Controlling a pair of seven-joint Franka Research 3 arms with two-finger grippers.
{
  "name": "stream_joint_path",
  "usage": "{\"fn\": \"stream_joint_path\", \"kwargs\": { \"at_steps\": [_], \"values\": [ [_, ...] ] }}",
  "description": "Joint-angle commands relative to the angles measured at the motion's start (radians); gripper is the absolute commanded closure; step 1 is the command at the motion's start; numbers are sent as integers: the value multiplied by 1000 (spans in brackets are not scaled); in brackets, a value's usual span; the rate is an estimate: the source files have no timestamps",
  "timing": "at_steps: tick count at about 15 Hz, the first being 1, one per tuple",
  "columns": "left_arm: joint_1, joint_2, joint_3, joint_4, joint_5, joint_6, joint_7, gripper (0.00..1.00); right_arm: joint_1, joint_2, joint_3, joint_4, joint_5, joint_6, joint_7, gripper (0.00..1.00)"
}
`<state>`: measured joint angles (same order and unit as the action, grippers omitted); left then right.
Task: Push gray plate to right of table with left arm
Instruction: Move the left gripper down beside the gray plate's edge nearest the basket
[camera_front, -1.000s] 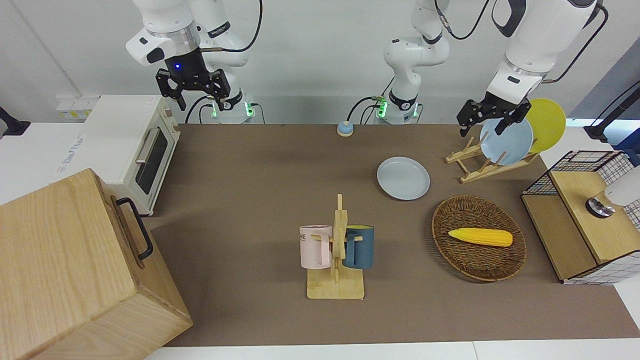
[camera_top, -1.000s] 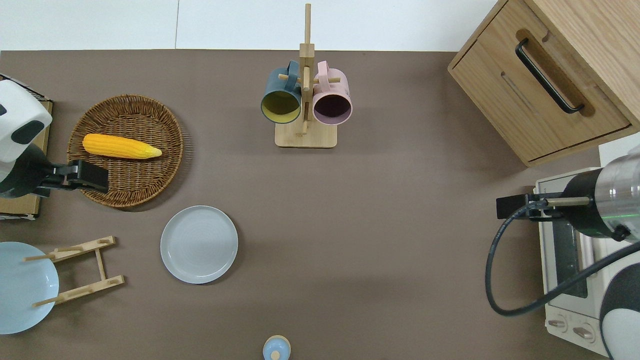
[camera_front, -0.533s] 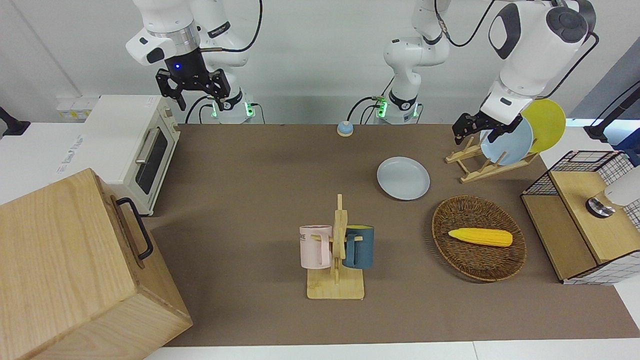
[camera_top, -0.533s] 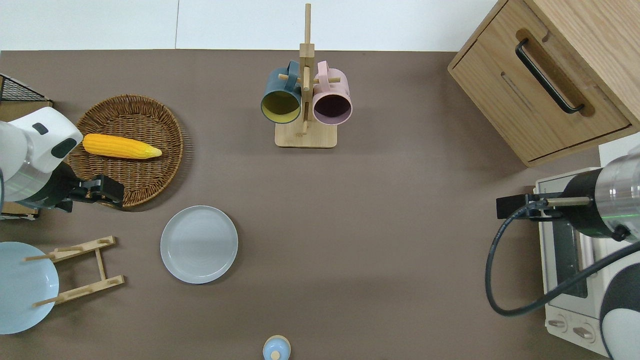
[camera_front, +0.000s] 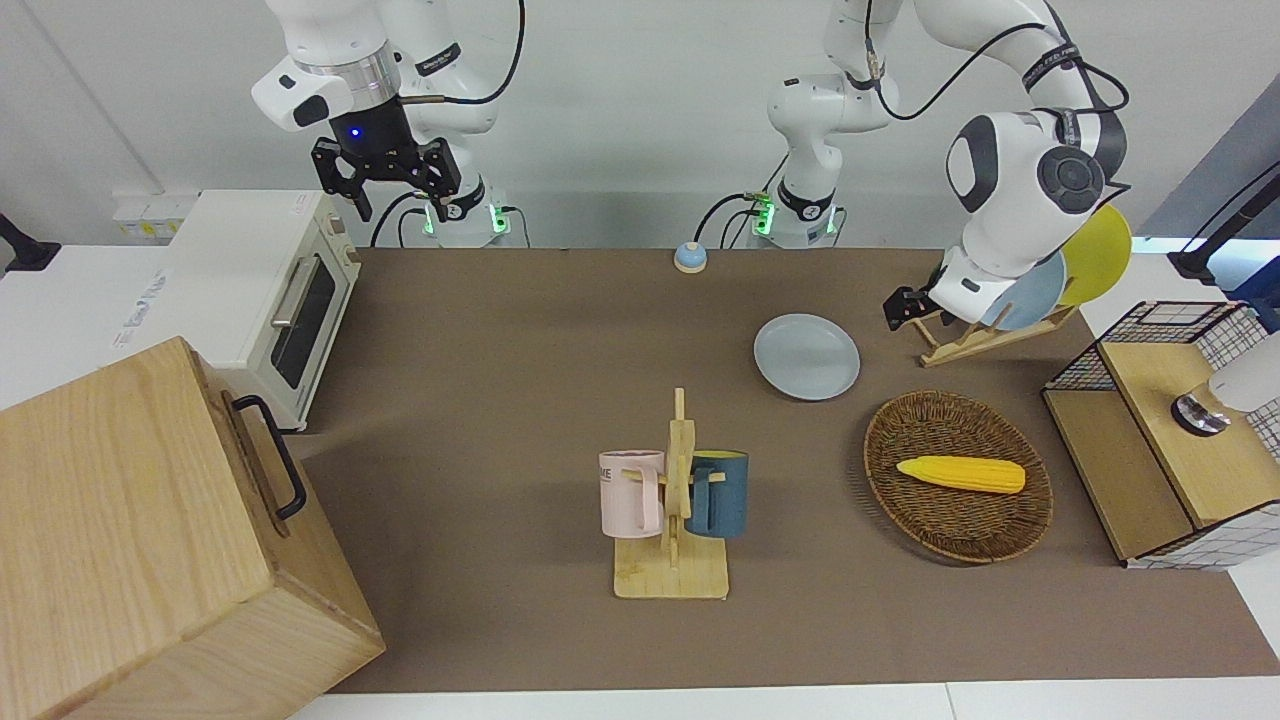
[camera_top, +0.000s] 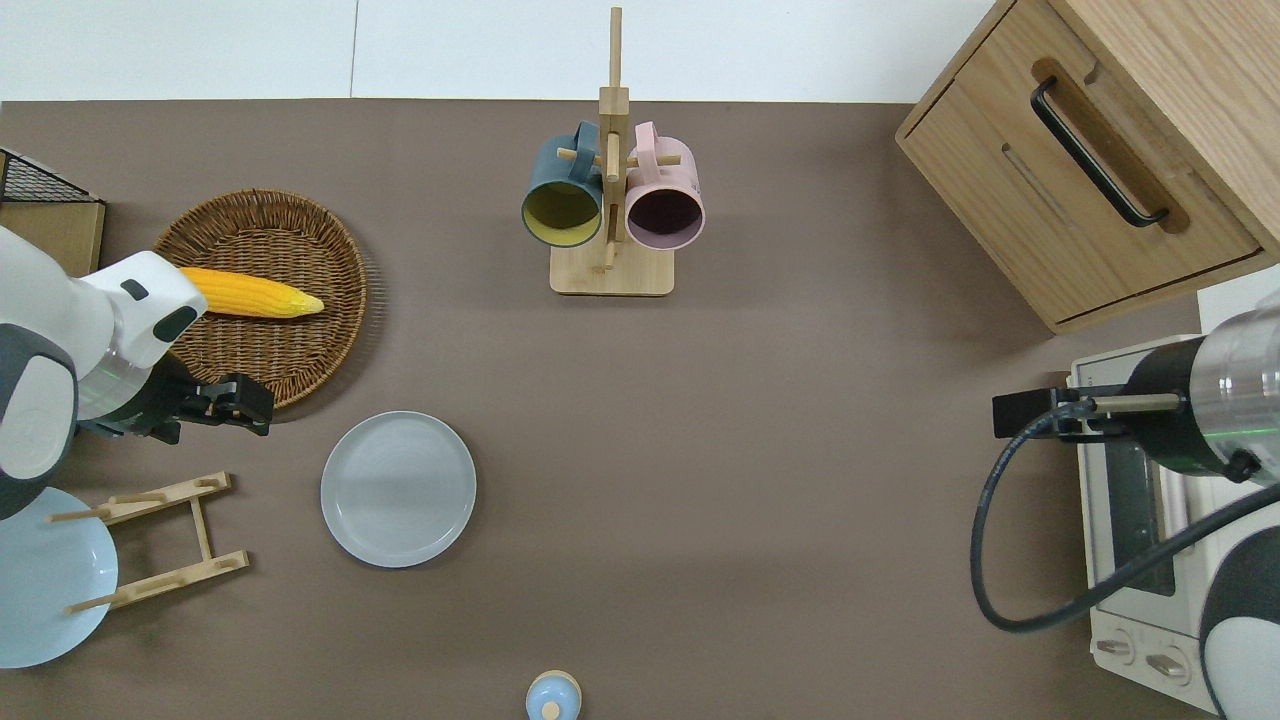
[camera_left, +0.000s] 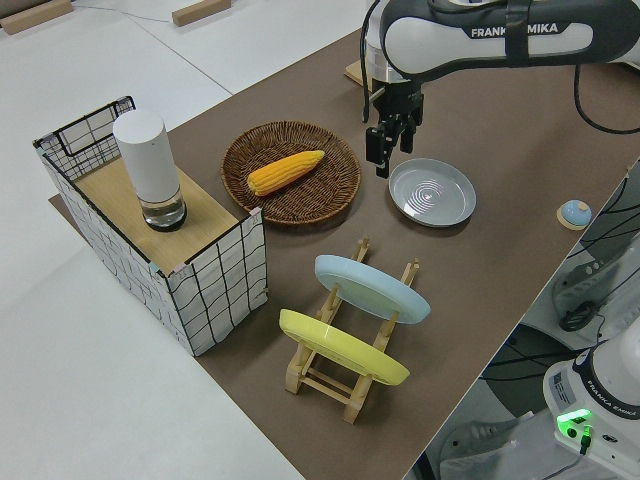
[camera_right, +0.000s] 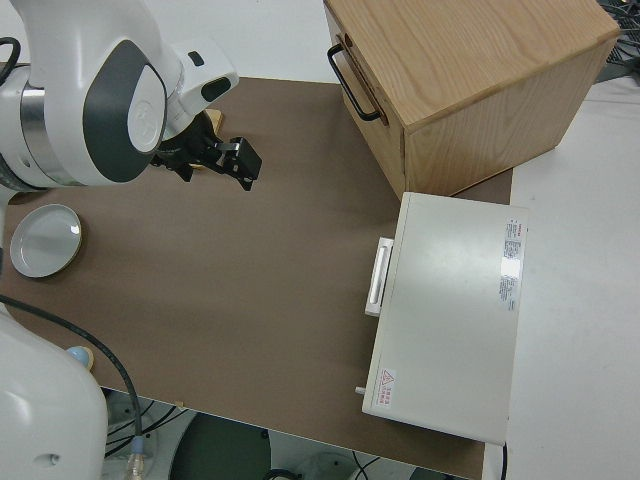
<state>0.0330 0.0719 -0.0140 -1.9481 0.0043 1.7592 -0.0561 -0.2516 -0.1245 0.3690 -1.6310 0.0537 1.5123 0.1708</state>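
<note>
Left gripper (camera_front: 898, 309) in the front view hangs low, just beside the gray plate (camera_front: 806, 356), on the side of it toward the left arm's end of the surface (camera_front: 500, 400). A strip of bare brown cover shows between them, so they are apart. How its fingers stand I cannot tell. The plate, being round, has no long axis to mind. The right gripper (camera_front: 383, 172) is parked.

From overhead, the left gripper (camera_top: 240, 400) is over the cover at the rim of the wicker basket (camera_top: 262, 300), between that basket and the wooden rack (camera_top: 150, 540). The gray plate (camera_top: 398, 489) lies toward the right arm's end from it and somewhat nearer to the robots. By my reckoning a straight sweep from here would pass the plate's farther edge, so the gripper likely needs to come in line with the plate's middle first. Past the plate the cover runs bare all the way to the toaster oven (camera_top: 1140, 530); the mug stand (camera_top: 611, 200) sits farther from the robots, clear of that path.

The left side view shows the left gripper (camera_left: 385, 150) pointing down near the cover, close by the gray plate (camera_left: 432, 193) but not touching, the basket with the corn (camera_left: 286, 172) on its opposite side.

In the right side view the gray plate (camera_right: 42, 241) rests flat near the picture's edge.
</note>
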Motion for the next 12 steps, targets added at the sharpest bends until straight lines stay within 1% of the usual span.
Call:
{"fn": "stream_joint_path", "kwargs": {
  "at_steps": [1, 4, 8, 10, 11, 12],
  "values": [
    [1, -27, 20, -141, -41, 116, -4, 149, -25, -27, 15, -27, 21, 0, 10, 5],
    [1, -29, 20, -253, -64, 250, -30, 161, -25, -27, 15, -27, 21, 0, 12, 5],
    [-5, -32, 6, -322, -105, 310, -86, 172, -25, -27, 15, -27, 21, 0, 10, 5],
    [-7, -32, 5, -389, -125, 383, -94, 187, -25, -27, 15, -27, 21, 0, 10, 5],
    [-7, -32, 5, -415, -130, 416, -94, 201, -25, -27, 15, -27, 21, 0, 10, 5],
    [-7, -32, 5, -432, -135, 434, -94, 236, -25, -27, 15, -27, 21, 0, 10, 5]
  ]
}}
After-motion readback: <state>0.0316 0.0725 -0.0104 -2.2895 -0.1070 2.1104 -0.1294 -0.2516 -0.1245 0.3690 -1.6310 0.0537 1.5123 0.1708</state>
